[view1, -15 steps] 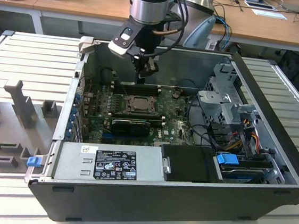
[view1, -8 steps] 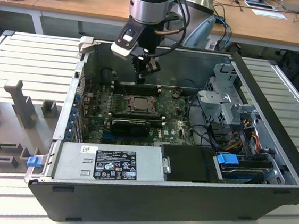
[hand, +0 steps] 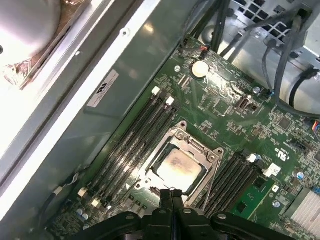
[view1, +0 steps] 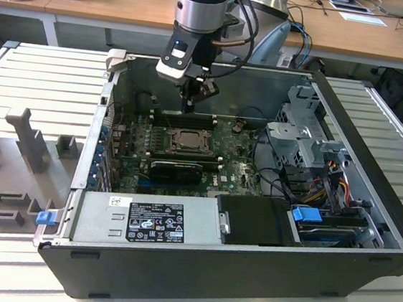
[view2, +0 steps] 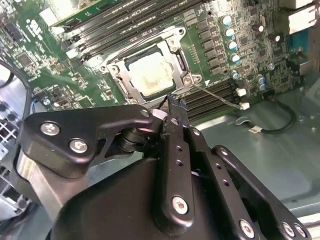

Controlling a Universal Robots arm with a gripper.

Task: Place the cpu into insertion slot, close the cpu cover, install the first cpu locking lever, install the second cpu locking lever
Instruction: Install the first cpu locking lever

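hovering in the exterior view, the gripper [view1: 189,105] sits directly above the cpu [view1: 186,141]. in the second wrist view its fingers [view2: 178,125] are pinched together, empty, just short of the cpu cover [view2: 178,56] lying over the cpu; slipping off the thin locking lever [view2: 217,96] beside them could scratch the motherboard [view2: 30,60]. in the first wrist view the gripper hides the cpu cover's near edge.

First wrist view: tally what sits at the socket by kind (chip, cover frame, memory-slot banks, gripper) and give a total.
cpu: 1
cpu cover: 1
memory-slot banks: 2
gripper: 1
Total: 5
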